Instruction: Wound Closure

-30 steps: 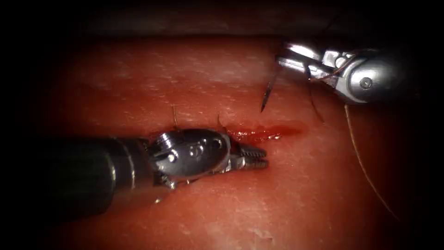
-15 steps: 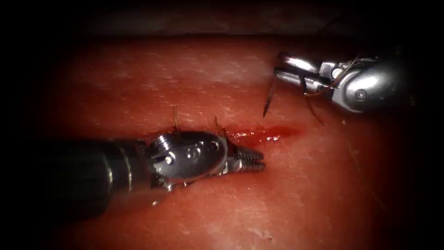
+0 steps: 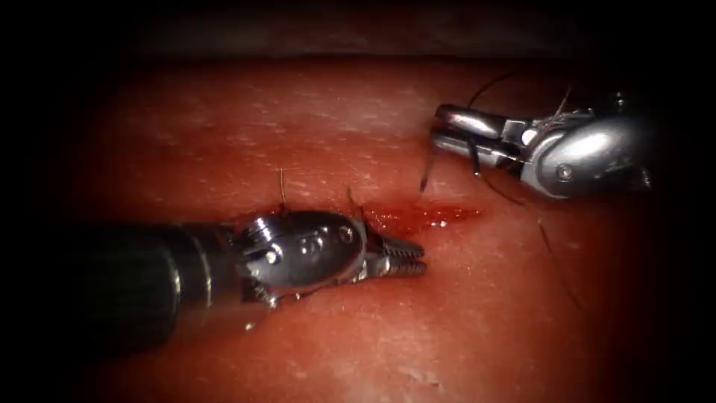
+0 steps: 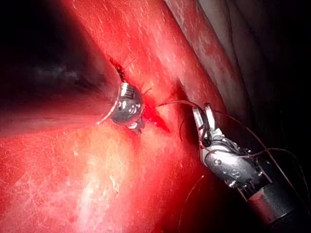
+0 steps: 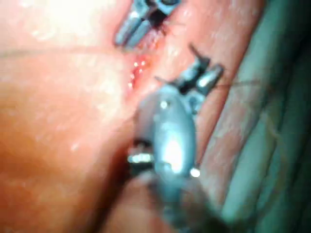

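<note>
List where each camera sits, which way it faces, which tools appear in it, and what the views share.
Endoscope: above and in front of the cut; left tool holds nothing, right tool grips the needle, which is outside the tissue.
Left wrist: looks along its shaft; own tool, right tool, thread.
Right wrist: looks along its shaft; own tool, left tool.
Shared: both tools, cut, red fluid.

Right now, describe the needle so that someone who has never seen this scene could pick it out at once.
Start at the tissue and find the cut with red fluid. Above the cut's right end, the right tool comes in from the right. The needle is the thin dark curved sliver held in its shut fingers, point hanging clear of the tissue, stiffer and thicker than the thread.
</note>
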Robot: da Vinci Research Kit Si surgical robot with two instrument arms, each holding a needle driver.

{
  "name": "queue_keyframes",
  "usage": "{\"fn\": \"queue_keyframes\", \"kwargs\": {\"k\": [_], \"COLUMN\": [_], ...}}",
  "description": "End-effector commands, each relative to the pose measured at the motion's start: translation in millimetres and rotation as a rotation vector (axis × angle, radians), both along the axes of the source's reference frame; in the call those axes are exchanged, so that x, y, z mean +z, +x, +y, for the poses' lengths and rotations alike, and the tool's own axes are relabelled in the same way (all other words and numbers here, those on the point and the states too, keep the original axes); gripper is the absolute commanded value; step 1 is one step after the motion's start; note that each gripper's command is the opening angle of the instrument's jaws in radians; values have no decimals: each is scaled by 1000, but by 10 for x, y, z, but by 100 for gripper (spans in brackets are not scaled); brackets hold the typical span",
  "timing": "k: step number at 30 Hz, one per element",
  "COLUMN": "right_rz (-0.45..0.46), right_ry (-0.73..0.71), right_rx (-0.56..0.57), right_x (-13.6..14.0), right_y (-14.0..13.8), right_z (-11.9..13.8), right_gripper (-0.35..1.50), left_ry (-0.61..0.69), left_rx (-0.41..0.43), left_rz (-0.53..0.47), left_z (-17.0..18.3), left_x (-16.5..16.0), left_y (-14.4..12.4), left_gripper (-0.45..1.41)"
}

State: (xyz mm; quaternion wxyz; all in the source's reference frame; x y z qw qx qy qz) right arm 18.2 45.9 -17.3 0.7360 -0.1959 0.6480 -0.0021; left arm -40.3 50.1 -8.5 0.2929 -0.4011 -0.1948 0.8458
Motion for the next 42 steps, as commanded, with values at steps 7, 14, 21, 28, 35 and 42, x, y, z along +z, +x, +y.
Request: {"fn": "queue_keyframes", "kwargs": {"k": [7, 14, 21, 28, 35, 42], "right_rz": [1, -25, -59, -67, -79, -89], "right_ry": [-3, -32, -53, -33, 30, 97], "right_rx": [-22, -62, -107, -123, -142, -144], "right_x": [7, 33, 54, 61, 69, 78], "right_y": [16, 15, 16, 16, 15, 15], "right_z": [-10, -41, -72, -80, -88, -91], "right_gripper": [-35, -35, -35, -35, -35, -35], "left_ry": [0, 7, 7, 11, 13, 13], "left_rx": [-2, -4, 0, 0, 1, -2], "left_rz": [0, -2, -4, -5, -7, -5], "left_z": [6, 8, 7, 7, 9, 10], "left_x": [9, 7, 7, 6, 5, 6], "left_y": [-9, -6, -2, 1, 3, 0], "left_gripper": [5, 5, 3, 3, 4, 5]}}
